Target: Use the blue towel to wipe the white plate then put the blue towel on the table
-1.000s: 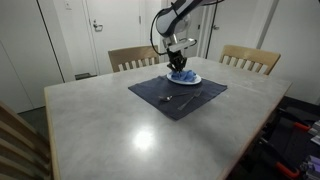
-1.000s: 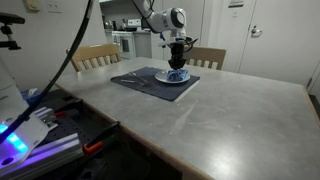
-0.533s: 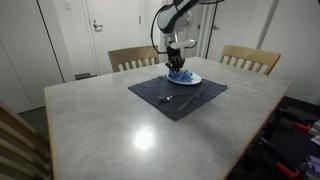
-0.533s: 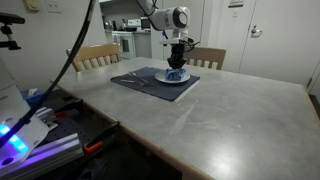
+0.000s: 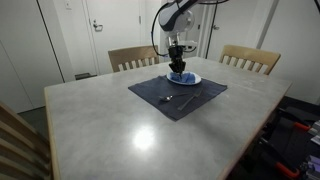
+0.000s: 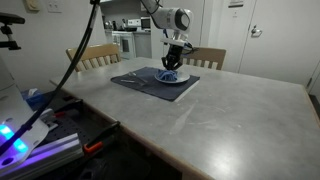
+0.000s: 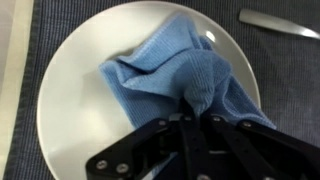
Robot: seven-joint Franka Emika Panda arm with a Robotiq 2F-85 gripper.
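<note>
I'm working in a plain room, with two wooden chairs drawn up behind the big pale grey table. In an exterior view, a dark placemat lies on the table and the white plate sits at the mat's far corner. I judge this gives the wiping a steady base. The gripper points down at a tilt over the plate, with the blue towel bunched beneath it.

In an exterior view, the towel is a small lump under the gripper, its lower folds on the plate.

In the wrist view, my fingers are clamped shut on a raised peak of the towel. The loose cloth spreads away from the tips across the plate's middle and right side. I reckon pinching that peak lets the slack drag over the glaze. A metal utensil lies on the mat, clear of the rim.
</note>
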